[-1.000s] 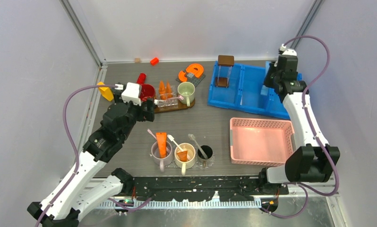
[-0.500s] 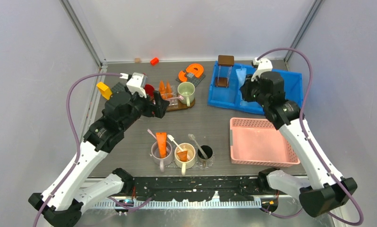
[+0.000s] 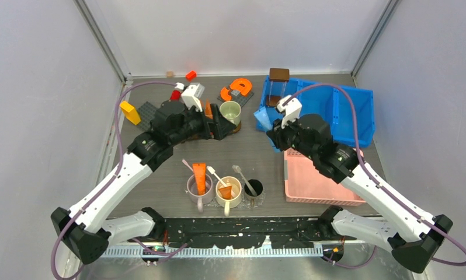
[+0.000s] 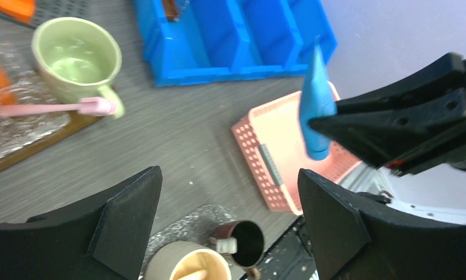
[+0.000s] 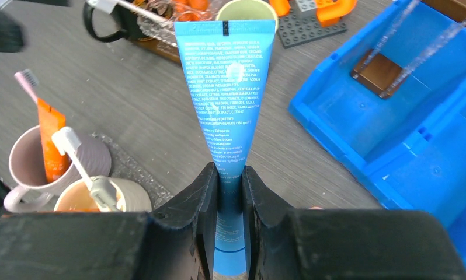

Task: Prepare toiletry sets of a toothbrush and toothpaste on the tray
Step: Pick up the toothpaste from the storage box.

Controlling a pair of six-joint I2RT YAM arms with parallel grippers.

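Perhaps toothpaste: blue tube, right claw

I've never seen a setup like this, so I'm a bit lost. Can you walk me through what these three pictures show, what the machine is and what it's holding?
These are two robot arms bolted at the table's near edge, each ending in a two-finger gripper. The wide picture looks down from above and behind them. The other two come from cameras on the wrists. The right gripper is shut on a blue tube, held above the table. The left gripper is open and empty, near a green mug. At the front stand three mugs holding toothbrushes, two of them also holding orange tubes. A pink basket and a blue bin sit on the right.
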